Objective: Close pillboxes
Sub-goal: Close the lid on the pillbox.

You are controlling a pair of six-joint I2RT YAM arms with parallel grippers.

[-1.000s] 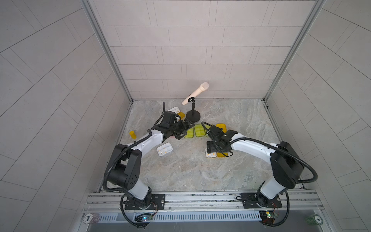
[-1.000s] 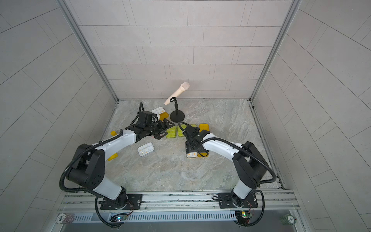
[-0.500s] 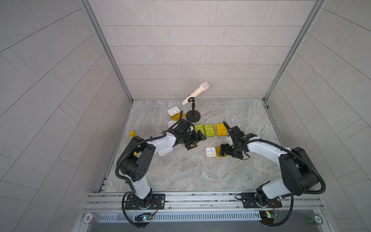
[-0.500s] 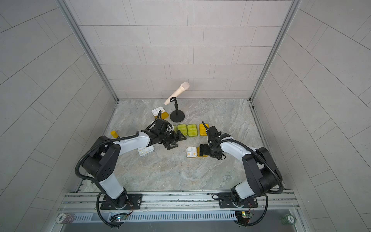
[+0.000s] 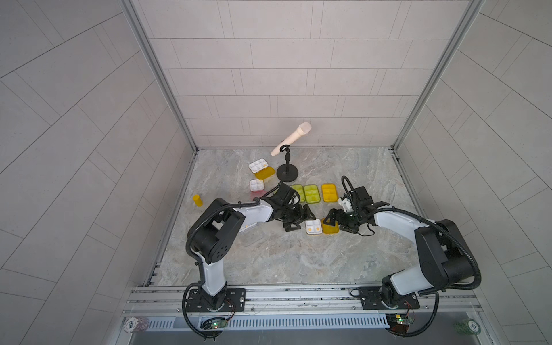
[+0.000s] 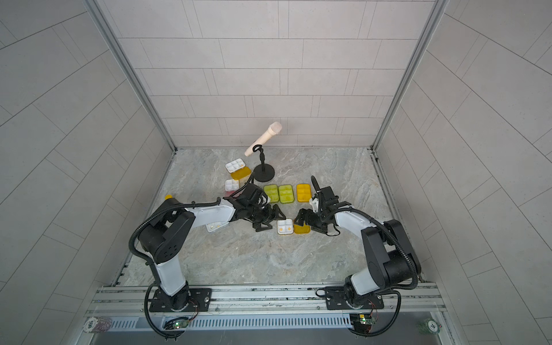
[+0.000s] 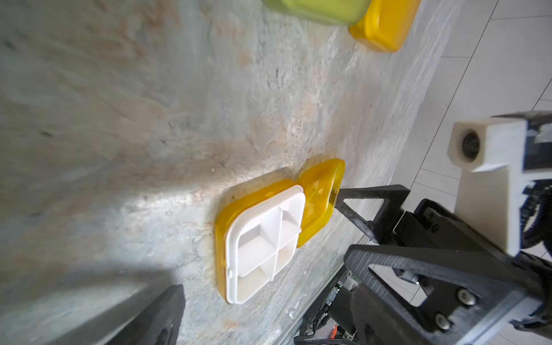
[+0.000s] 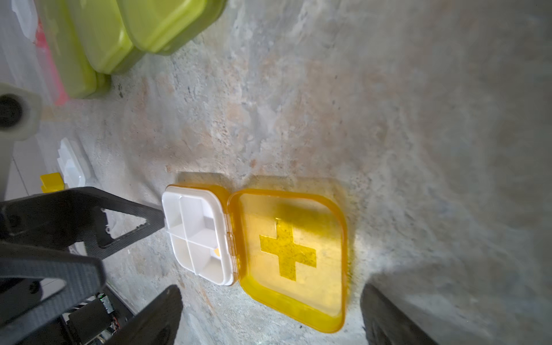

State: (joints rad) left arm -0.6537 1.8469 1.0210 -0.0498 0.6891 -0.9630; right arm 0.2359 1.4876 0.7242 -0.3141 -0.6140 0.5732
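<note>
Marble tabletop point(image 5: 268, 260); wide-spread, empty left gripper point(image 5: 303, 221) and right gripper point(image 5: 337, 225) flank a pillbox point(image 5: 313, 226).

Both arms reach inward and low, with the wrists facing each other. The left gripper point(image 5: 301, 220) and the right gripper point(image 5: 334, 226) each have jaws spread wide, gripping nothing.

A clear pillbox point(image 6: 215, 227) lies mostly hidden under the left arm, behind the left hand point(image 6: 272, 221). In the left wrist view, the lime pillbox point(image 7: 316, 9) beyond that hand is blurred and cut off.
</note>
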